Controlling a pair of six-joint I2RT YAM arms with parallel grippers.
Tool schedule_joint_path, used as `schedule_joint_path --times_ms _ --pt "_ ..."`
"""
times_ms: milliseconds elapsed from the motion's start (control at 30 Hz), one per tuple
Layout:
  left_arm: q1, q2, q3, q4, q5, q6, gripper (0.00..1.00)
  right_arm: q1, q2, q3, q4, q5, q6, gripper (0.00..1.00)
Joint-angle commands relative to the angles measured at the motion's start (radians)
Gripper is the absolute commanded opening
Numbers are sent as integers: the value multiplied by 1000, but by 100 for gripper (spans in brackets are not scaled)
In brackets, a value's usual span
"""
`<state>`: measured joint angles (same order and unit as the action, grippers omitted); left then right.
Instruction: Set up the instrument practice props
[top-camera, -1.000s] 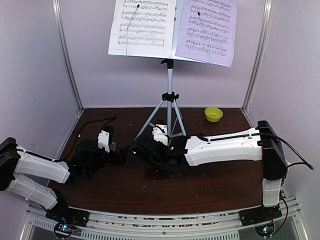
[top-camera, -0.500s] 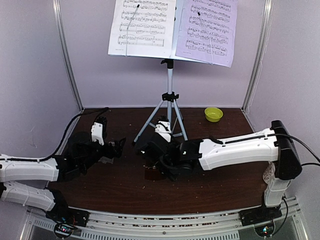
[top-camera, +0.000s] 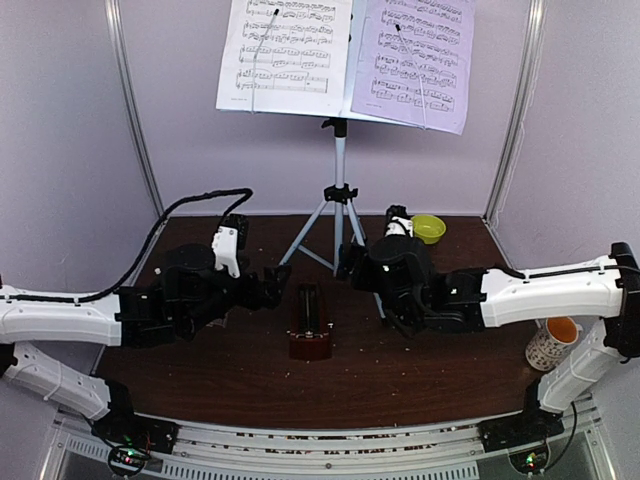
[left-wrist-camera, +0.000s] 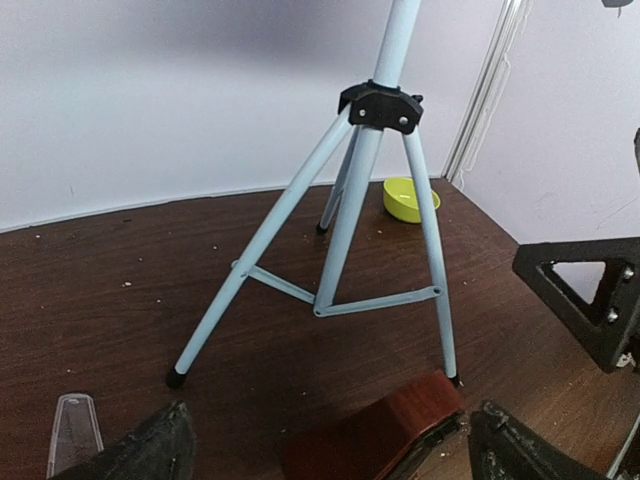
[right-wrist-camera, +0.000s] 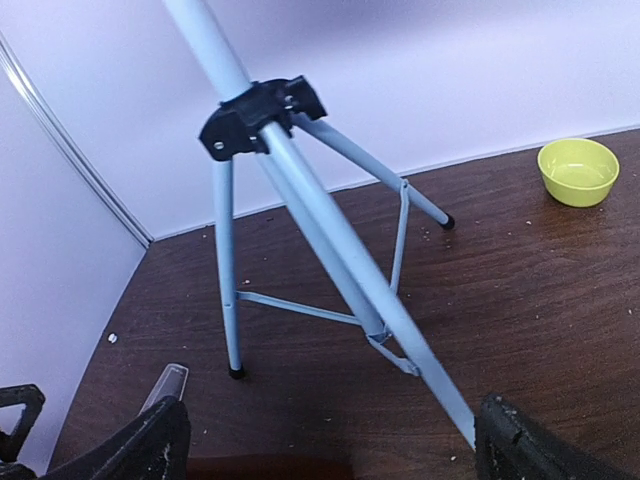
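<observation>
The white music stand holds a white sheet and a lavender sheet on its tripod. The dark-red metronome stands on the table in front of the tripod legs. My left gripper hangs open just left of the metronome, not touching it. My right gripper is open to the right of it, close by a tripod leg. A clear cover lies flat on the table, also seen from the right wrist as a clear cover.
A small green bowl sits at the back right, beyond the tripod. A patterned cup stands at the right edge near my right arm's base. Crumbs dot the dark wooden table. Walls close in on three sides.
My right gripper opened, let go of the metronome and drew back up to the right. The left gripper moved right toward the metronome, which now stands in plain sight.
</observation>
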<state>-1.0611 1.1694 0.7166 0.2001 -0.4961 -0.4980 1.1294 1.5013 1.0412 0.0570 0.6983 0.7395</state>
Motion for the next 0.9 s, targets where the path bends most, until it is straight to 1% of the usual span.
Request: schedule_joint_path --times_ms 0,167,367,533,733,800,867 --pt "-45 91 130 -101 -66 -99 98 -57 -88 -127 119 -107 -36 100" --pt "-95 211 251 -196 -143 -158 98 -94 -151 -193 115 -96 -39 100" --pt "-103 335 358 -313 -201 -237 97 -106 -193 -251 145 -72 -84 100" --pt "-105 418 429 -378 -210 -264 93 -117 -204 -287 182 -117 -124 100" --pt "-105 499 520 -534 -278 -380 90 -135 -212 -317 212 -147 -120 100" --pt "-105 512 529 -553 -293 -400 88 -139 -209 -317 213 -158 -119 100" --pt "-103 521 534 -559 -300 -403 84 -140 -206 -315 214 -165 -118 100"
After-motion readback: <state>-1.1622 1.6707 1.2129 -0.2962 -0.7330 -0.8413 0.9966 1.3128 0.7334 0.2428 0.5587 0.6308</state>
